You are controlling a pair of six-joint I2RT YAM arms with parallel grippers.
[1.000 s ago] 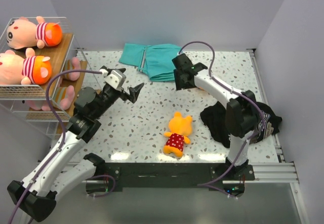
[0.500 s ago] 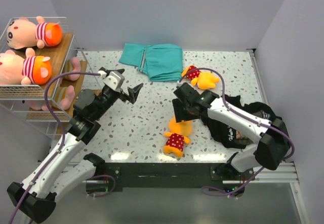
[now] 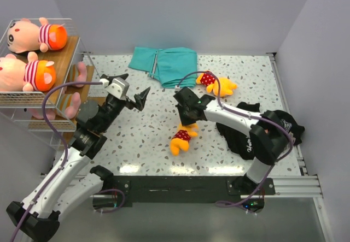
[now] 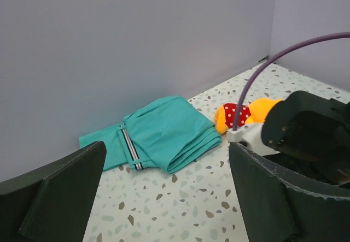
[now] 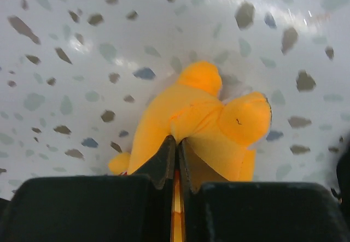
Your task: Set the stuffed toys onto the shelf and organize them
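The right gripper (image 3: 187, 122), mid-frame, is clamped on the orange doll (image 3: 180, 139) by its head, probably for carrying to the shelf (image 3: 64, 59) at upper left. The left gripper (image 3: 133, 93) hovers spread wide, empty.

Head of orange toy (image 3: 179, 141) largely hidden under right gripper (image 3: 188, 123), top-view centre. Left side of shelf (image 3: 66, 53) cut off at frame edge. In left wrist view, second orange toy (image 4: 260, 110) partly blocked by right arm (image 4: 306, 124).
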